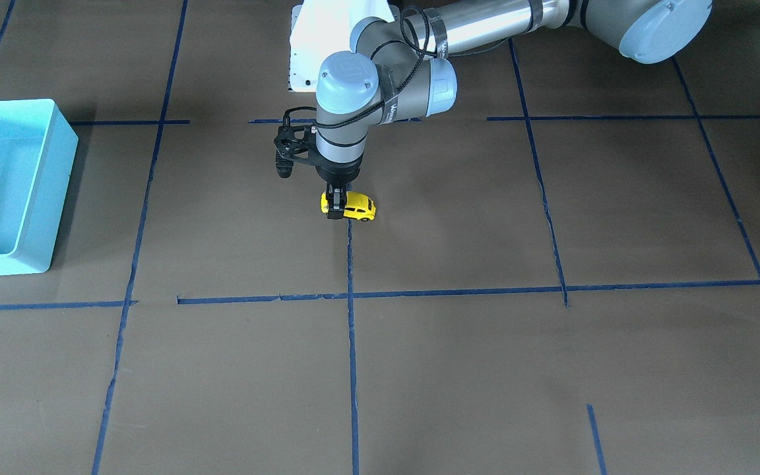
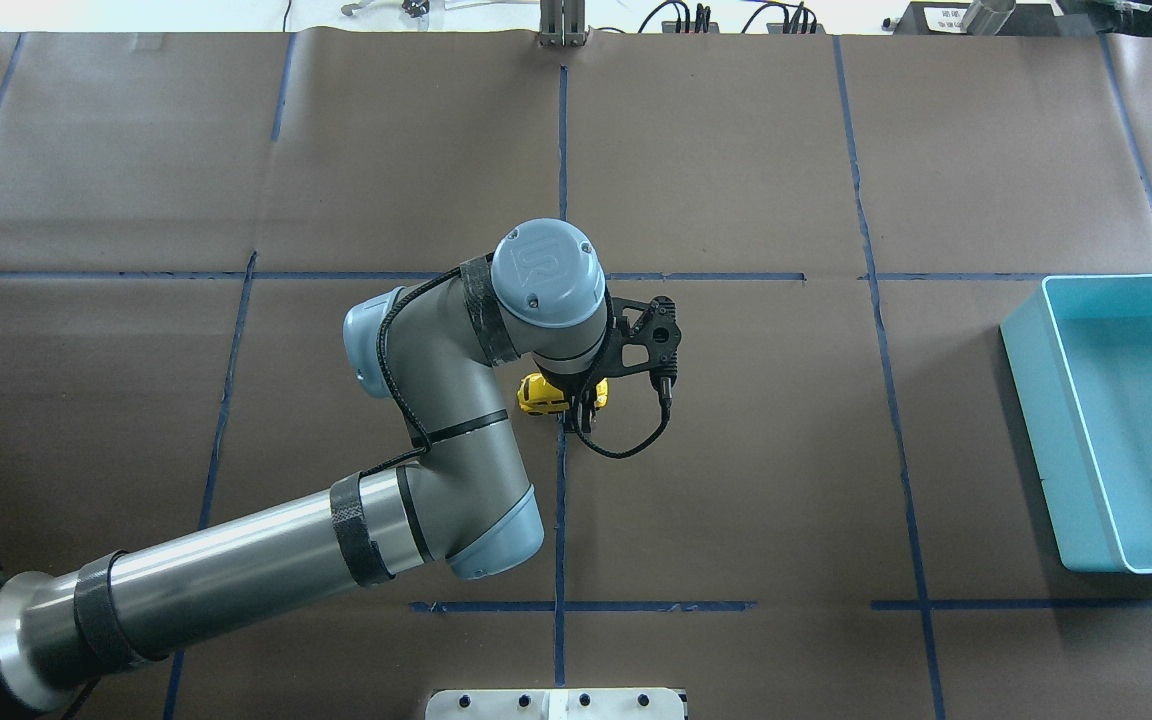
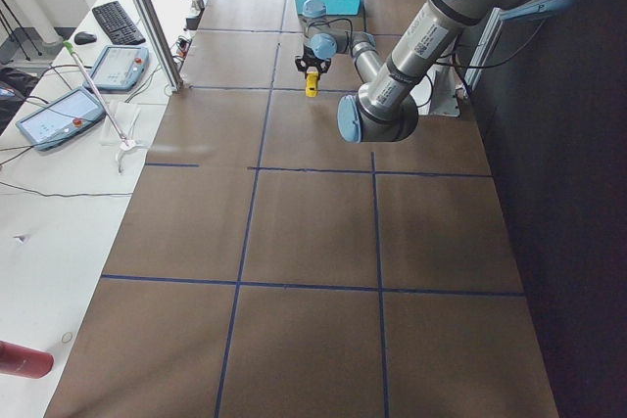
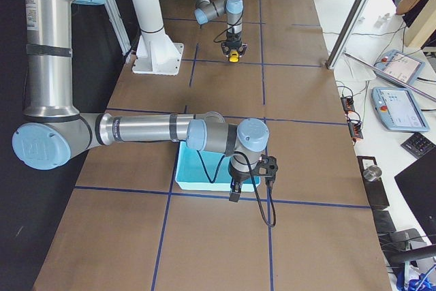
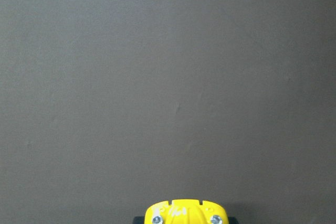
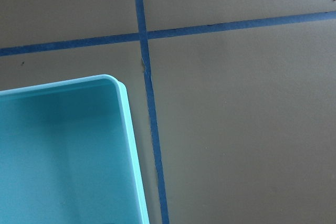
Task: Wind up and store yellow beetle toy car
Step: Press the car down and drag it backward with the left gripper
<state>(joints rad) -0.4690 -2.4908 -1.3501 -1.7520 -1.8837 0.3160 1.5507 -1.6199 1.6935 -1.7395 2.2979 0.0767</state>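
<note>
The yellow beetle toy car (image 1: 355, 207) is at the middle of the brown table, at or just above its surface, on a blue tape line. My left gripper (image 1: 335, 206) points straight down and is shut on one end of the car. In the overhead view the car (image 2: 537, 394) is partly hidden under the left wrist, beside the gripper (image 2: 581, 410). The left wrist view shows only the car's yellow end (image 5: 184, 214) at the bottom edge. My right gripper (image 4: 234, 193) shows only in the exterior right view, over the near edge of the turquoise bin (image 4: 204, 183). I cannot tell whether it is open.
The turquoise bin (image 2: 1028, 400) stands at the table's right end in the overhead view and at the left edge of the front-facing view (image 1: 20, 258). Its corner (image 6: 126, 129) fills the lower left of the right wrist view. Blue tape lines grid the brown table (image 1: 485, 369).
</note>
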